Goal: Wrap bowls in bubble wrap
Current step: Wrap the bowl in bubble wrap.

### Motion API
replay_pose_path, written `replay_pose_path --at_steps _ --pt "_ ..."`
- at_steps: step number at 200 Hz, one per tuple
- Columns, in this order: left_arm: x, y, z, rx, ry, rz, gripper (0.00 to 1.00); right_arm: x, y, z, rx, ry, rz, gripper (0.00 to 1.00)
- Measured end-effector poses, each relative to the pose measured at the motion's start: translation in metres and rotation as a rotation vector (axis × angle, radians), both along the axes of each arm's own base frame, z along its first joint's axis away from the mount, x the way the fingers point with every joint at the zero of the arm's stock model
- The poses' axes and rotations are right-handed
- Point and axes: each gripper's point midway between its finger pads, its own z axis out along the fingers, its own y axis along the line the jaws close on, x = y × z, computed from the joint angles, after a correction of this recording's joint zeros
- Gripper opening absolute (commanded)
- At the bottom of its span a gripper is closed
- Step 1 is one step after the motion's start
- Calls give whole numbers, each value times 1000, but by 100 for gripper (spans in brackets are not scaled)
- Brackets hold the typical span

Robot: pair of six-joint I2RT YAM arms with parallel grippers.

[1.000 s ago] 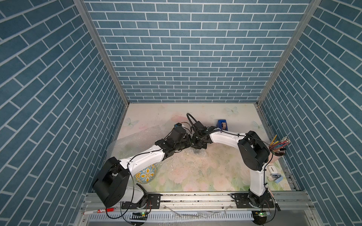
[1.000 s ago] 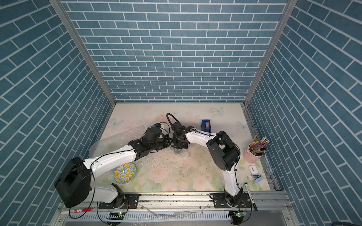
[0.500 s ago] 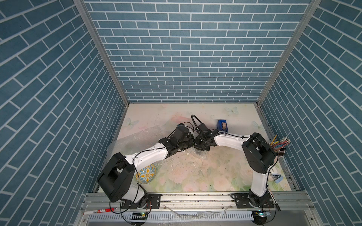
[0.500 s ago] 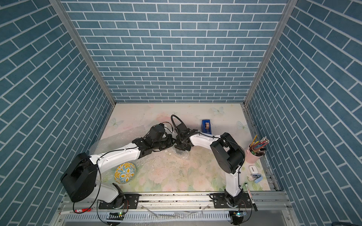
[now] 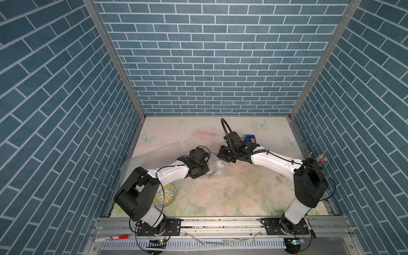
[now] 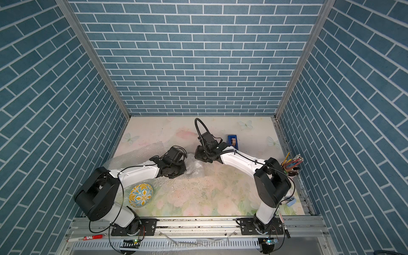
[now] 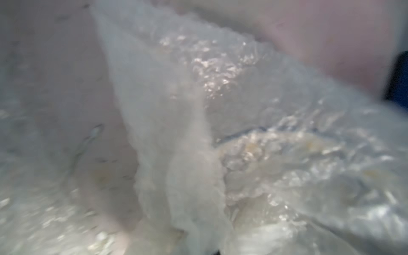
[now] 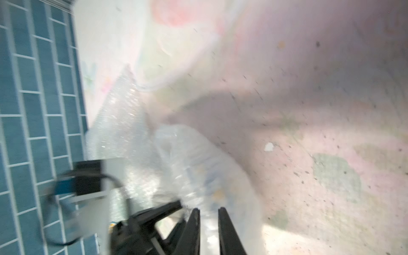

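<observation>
A yellow-and-blue bowl [image 5: 165,195] [image 6: 140,195] sits bare near the front left, beside the left arm's base. A crumpled bubble wrap bundle [image 5: 217,169] [image 6: 196,171] [image 8: 198,167] lies mid-table, and a second bowl's blue and yellow pattern [image 7: 242,132] shows faintly through it. My left gripper [image 5: 208,170] [image 6: 184,171] is shut on a gathered fold of that bubble wrap [image 7: 187,176]; its fingers are hidden in its own wrist view. My right gripper [image 8: 208,213] [image 5: 219,157] hovers just behind the bundle with a narrow gap between its fingers. Another bubble wrap sheet [image 5: 154,156] [image 6: 134,154] lies flat at the left.
A blue tape dispenser [image 5: 250,139] [image 6: 232,139] stands behind the right wrist. A cup of pencils [image 5: 318,159] [image 6: 291,165] sits at the right edge. A marker [image 5: 111,238] lies on the front rail. Brick walls close in three sides.
The two grippers were bunched together over the bundle and have drawn apart. The right jaws have parted from shut. The left gripper stays shut on the wrap.
</observation>
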Motion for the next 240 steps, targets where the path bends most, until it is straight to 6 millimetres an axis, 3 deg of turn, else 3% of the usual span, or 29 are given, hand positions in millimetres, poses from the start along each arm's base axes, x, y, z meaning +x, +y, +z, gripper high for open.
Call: replay_pose_path --at_steps 13,25,66,112,155,171,193,215,240 --pt "-8 8 -6 33 33 2 0 2 4 16 36 -31 4 18" --pt "-9 9 -7 38 38 0 0 4 5 17 38 -33 3 18" --pt "-9 5 -2 12 31 -8 0 1 1 -21 -46 37 17 19" --pt "5 -21 37 -142 -83 -55 14 -7 -3 -37 -84 70 52 28" --pt "17 -47 60 -270 -163 -112 18 -8 -9 -41 -112 72 60 28" --pt "19 -50 61 -284 -171 -118 18 -7 -12 -43 -126 72 59 29" --pt "21 -55 53 -292 -156 -124 7 -8 -17 -47 -152 82 50 29" --pt "21 -61 39 -303 -121 -131 6 -8 -25 -52 -179 102 39 32" --pt "21 -66 40 -323 -119 -146 2 -6 -35 -56 -204 114 22 32"
